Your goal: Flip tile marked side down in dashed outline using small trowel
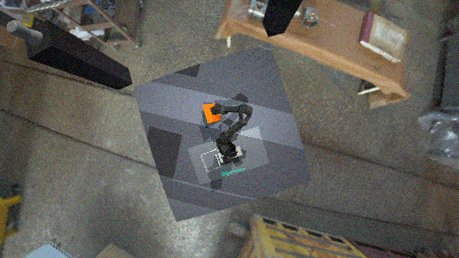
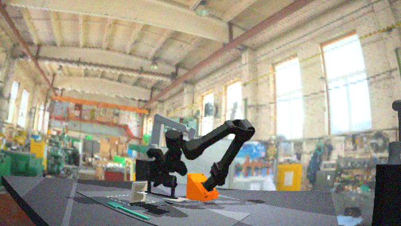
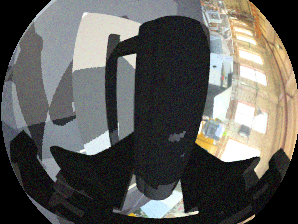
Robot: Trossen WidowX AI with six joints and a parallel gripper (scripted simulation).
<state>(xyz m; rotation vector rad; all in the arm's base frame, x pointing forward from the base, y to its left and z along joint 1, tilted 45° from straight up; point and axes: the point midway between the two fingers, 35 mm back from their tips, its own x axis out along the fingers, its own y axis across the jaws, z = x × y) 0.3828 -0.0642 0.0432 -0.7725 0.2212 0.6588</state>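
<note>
My gripper [image 1: 227,148] [image 2: 165,172] [image 3: 159,134] is shut on the black handle of the trowel [image 2: 162,195] [image 3: 172,90] and holds it low over the mat [image 1: 255,153]. The trowel's lower part is a thin dark bar just above the mat. The cream tile [image 1: 220,159] [image 2: 138,192] stands steeply on edge at the right side of the dashed outline [image 1: 202,161] [image 2: 119,195], left of the trowel in the exterior view. Whether the trowel touches it, and which way its marked side faces, I cannot tell. The handle hides part of the wrist view.
A teal stick [image 1: 234,172] [image 2: 129,211] lies near the mat's front edge. A flat pale piece [image 1: 239,153] lies on the mat under the gripper's side. The orange block [image 1: 209,114] [image 2: 195,188] at the arm's base stands behind the mat. The arm arches above the table.
</note>
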